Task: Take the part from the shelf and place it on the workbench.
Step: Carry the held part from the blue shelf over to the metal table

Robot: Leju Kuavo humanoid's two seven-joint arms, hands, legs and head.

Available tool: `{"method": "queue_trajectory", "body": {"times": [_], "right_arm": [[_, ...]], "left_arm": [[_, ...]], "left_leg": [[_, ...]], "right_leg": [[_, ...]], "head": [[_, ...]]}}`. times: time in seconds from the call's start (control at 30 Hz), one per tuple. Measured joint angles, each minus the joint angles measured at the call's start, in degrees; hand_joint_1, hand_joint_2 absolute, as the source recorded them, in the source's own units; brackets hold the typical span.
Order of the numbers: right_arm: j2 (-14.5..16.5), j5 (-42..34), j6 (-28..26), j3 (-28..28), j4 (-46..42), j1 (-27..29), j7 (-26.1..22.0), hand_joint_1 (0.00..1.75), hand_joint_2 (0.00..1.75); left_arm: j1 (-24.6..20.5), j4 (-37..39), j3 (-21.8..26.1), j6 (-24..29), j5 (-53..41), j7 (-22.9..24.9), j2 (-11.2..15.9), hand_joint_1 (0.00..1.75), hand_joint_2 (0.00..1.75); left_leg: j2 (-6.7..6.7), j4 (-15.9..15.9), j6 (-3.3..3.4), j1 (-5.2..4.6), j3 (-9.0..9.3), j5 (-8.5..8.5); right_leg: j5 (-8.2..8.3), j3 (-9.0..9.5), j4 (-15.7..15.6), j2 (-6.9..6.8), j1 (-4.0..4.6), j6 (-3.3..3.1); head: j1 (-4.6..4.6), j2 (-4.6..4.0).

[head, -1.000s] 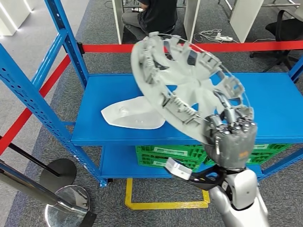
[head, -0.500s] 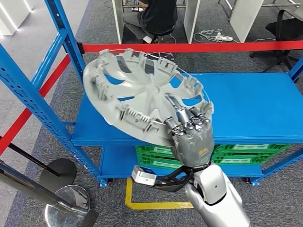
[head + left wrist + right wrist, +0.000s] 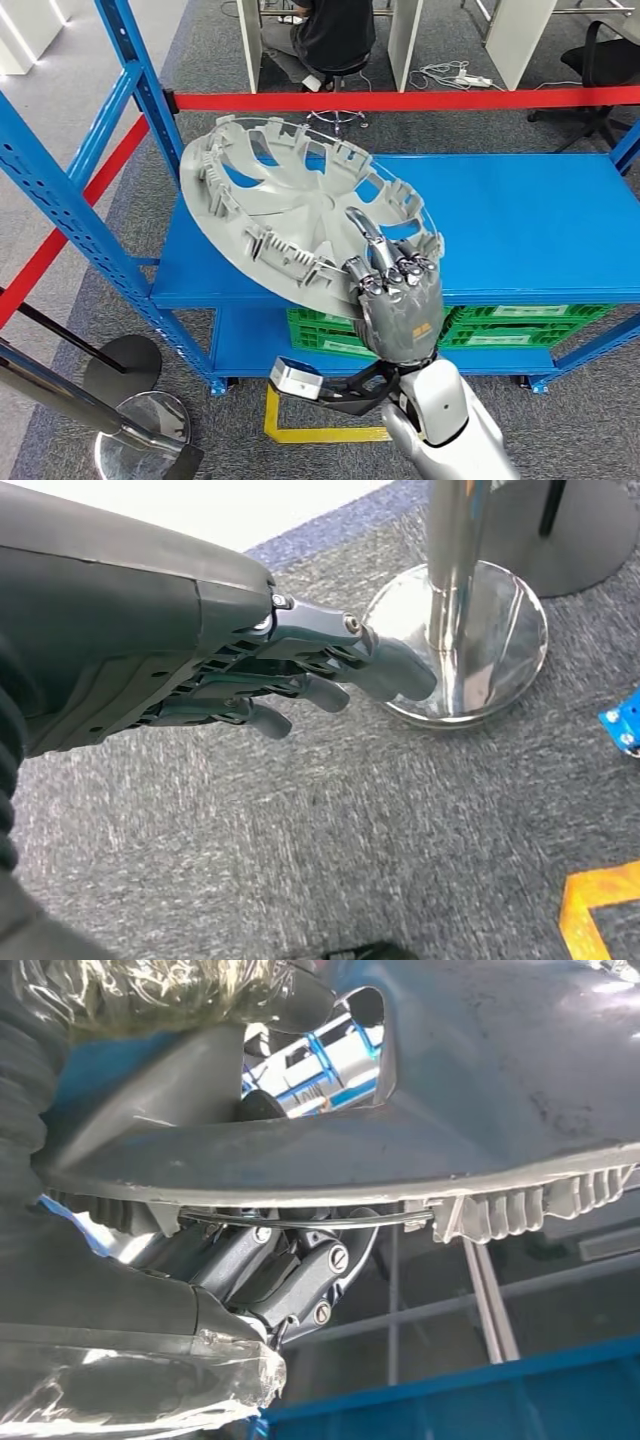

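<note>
Gripping the grey wheel cover (image 3: 302, 215) by its rim, right hand (image 3: 396, 300), ribbed inner face up, tilted, left hand (image 3: 249, 680) empty.

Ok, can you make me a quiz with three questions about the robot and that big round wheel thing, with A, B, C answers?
1. Where is the grey wheel cover?
A. Lying flat on the floor
B. Held up in the air in front of the blue shelf
C. Inside the green crate

2. What colour is the tape stretched behind the shelf?
A. Red
B. Purple
C. White

3. What is the left hand doing?
A. Holding a bottle
B. Pressing on the shelf
C. Holding nothing, fingers stretched out above the carpet

Answers:
1 B: the right hand grips its rim, and the cover tilts above the shelf's edge.
2 A: the head view shows a red band across the back.
3 C: the left wrist view shows bare fingers over grey carpet near a shiny post base.
</note>
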Motion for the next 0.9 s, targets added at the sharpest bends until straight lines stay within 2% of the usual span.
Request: {"method": "queue_trajectory", "body": {"times": [0.23,0.6,0.9], "right_arm": [[1.07,-2.51,-0.16,-1.39,-4.04,4.36,-2.5,1.75,1.75],[1.55,-2.89,-0.18,-2.05,-5.43,5.43,-2.92,1.75,1.75],[2.92,-7.04,-0.21,-3.68,-6.22,6.6,-7.34,1.75,1.75]], "left_arm": [[0.28,0.0,0.02,2.08,-0.18,0.57,-0.28,0.0,1.75],[0.36,0.0,0.04,2.1,-0.17,0.58,-0.32,0.0,1.75],[0.51,0.0,0.07,2.11,-0.17,0.61,-0.38,0.0,1.75]], "left_leg": [[0.0,0.0,0.0,0.0,0.0,0.0],[0.0,0.0,0.0,0.0,0.0,0.0],[0.0,0.0,0.0,0.0,-0.01,0.0]], "right_leg": [[0.0,-0.03,0.0,0.02,0.0,0.0],[0.0,-0.02,0.0,0.03,0.0,0.0],[0.0,-0.04,0.0,0.04,0.0,0.0]], "head": [[-0.01,0.0],[-0.01,0.0],[-0.01,0.0]]}}
